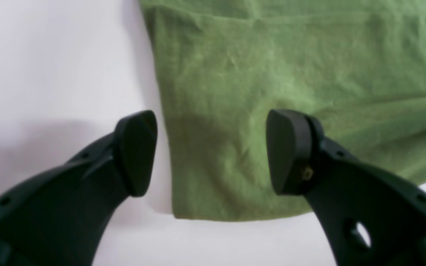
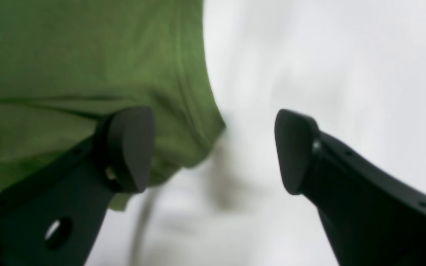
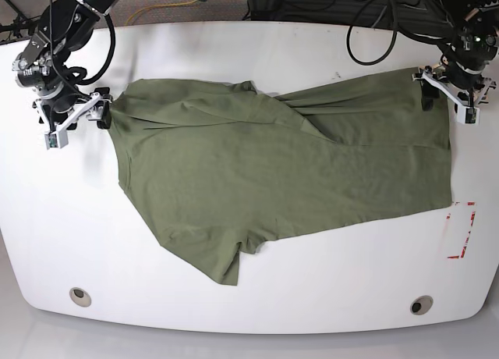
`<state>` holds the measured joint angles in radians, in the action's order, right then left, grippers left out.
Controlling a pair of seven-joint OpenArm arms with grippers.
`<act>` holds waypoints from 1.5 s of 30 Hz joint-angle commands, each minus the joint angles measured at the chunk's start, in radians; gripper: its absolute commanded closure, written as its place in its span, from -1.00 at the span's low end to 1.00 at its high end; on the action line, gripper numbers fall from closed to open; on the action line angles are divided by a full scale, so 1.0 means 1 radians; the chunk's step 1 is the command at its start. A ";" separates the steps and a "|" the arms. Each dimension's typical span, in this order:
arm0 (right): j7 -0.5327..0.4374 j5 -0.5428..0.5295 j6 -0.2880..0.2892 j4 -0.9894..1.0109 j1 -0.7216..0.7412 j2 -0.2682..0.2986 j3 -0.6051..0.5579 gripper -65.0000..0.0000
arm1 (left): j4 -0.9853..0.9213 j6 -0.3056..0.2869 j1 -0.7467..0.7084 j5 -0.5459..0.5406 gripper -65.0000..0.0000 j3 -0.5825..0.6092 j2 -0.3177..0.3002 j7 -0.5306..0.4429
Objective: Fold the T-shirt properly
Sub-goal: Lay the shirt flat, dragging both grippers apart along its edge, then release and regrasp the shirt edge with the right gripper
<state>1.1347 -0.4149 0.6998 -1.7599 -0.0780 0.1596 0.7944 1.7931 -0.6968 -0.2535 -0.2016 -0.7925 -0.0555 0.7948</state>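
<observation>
Left gripper (image 1: 212,151): jaws spread wide, nothing between them, hovering over a T-shirt (image 3: 281,172) corner.
Right gripper (image 2: 215,149): jaws apart too, empty, one finger over the cloth edge, the other over bare table (image 3: 249,312).
T-shirt: olive green, spread across the table's middle, rumpled, reaching toward both side edges.

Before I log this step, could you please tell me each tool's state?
Left tool: open, holding nothing, over the T-shirt corner.
Right tool: open, holding nothing, at the shirt's edge.
</observation>
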 commanded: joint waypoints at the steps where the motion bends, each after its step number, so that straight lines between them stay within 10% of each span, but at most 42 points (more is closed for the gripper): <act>1: 0.012 -0.009 -0.002 -0.015 0.031 0.016 0.044 -0.49 | -0.022 -0.001 0.012 -0.019 -0.33 -0.005 -0.010 -0.022; 41: 0.160 -0.169 -0.002 -0.013 -0.138 -0.183 -0.057 -0.33 | -0.255 -0.001 0.056 0.081 -0.33 0.129 -0.043 -0.176; 45: 0.158 -0.171 -0.002 0.012 -0.128 -0.183 -0.062 0.15 | -0.255 -0.001 0.056 0.084 -0.22 0.129 -0.045 -0.176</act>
<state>1.2881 -0.5812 0.6994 -1.7542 -0.2119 -0.0315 0.7288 1.5269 -0.6971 -0.1974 -0.1234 -0.6628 -0.0898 0.6044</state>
